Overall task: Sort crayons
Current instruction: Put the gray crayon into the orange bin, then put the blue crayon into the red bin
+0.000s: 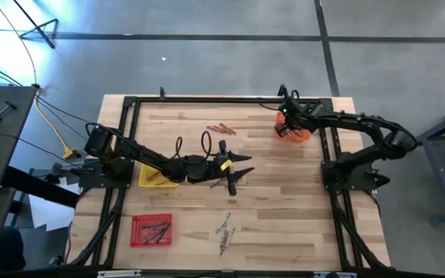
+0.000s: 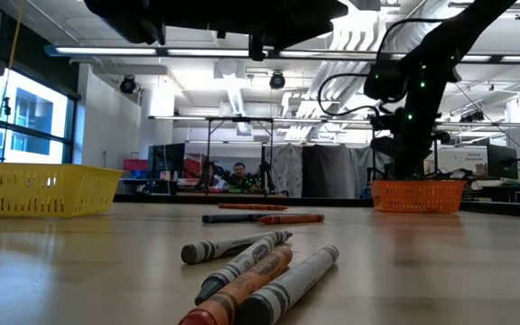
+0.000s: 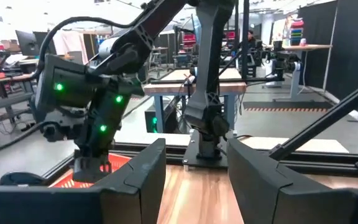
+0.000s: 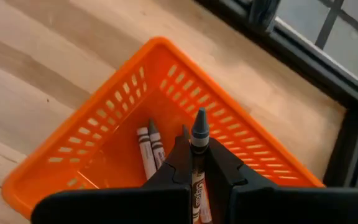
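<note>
My right gripper (image 4: 197, 154) is shut on a grey crayon (image 4: 199, 134) and slants down over the orange tray (image 4: 98, 134) at the table's far right (image 1: 293, 133). At least three crayons (image 4: 149, 149) lie in that tray. My left gripper (image 1: 239, 171) hangs open and level above the table's middle, with nothing between its fingers (image 3: 138, 180). Orange crayons (image 1: 222, 129) lie flat on the far middle of the table, and several crayons (image 1: 224, 230) lie near the front edge (image 2: 260, 271). More lie in the red tray (image 1: 151, 229). My right gripper pinches the grey crayon's wrapped shaft (image 4: 198, 163) between its two fingers. The crayon lies along the fingers, and its pointed tip (image 4: 199, 120) sticks out past them. The fingers slant down from above. The crayon is clear of the table, above the orange tray's inside.
A yellow tray (image 1: 156, 177) stands under the left arm at the table's left. Black frame rails (image 1: 222, 99) run along the table's far, left and right sides. More crayons lie between the two crayon groups, under the left gripper.
</note>
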{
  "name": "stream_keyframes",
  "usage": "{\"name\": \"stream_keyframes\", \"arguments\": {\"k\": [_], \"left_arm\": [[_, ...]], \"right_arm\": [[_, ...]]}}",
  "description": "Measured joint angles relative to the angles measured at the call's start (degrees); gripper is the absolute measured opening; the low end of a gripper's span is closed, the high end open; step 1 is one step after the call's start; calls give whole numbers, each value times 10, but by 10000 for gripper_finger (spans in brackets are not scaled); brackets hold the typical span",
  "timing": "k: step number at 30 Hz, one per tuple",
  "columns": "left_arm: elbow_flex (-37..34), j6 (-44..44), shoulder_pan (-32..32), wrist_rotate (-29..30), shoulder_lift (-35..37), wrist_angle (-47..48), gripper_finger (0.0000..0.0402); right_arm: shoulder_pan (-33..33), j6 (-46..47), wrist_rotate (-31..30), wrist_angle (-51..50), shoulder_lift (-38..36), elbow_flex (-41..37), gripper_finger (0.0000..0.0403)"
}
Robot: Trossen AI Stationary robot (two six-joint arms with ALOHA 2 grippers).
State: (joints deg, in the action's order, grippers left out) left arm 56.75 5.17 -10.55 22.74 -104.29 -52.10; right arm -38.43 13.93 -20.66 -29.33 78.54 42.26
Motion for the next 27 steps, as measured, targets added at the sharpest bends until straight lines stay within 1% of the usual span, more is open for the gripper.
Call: {"name": "stream_keyframes", "arguments": {"k": [4,10,13,15,18,21,22,24,26,27], "left_arm": [[0,0,0,17,0,0,154],[0,0,0,24,0,0,154],[0,-4,0,25,0,2,154],[0,-4,0,32,0,15,154],[0,-4,0,56,0,66,154],[0,-15,1,89,0,152,154],[0,-38,1,94,0,187,154],[0,-121,1,88,0,260,154],[0,-211,4,59,0,314,154],[0,-248,6,42,0,328,154]], "right_arm": [[1,-1,8,-6,7,0,26],[1,-20,14,-30,-12,0,90],[1,-24,39,-43,-31,0,113],[1,-24,59,-57,-52,1,122],[3,-24,115,-86,-92,14,124],[19,-24,206,-88,-143,28,124],[30,-24,239,-82,-161,30,125],[58,-16,300,-62,-198,31,125],[96,-7,332,-44,-233,27,125],[117,-1,334,-39,-247,27,125]]}}
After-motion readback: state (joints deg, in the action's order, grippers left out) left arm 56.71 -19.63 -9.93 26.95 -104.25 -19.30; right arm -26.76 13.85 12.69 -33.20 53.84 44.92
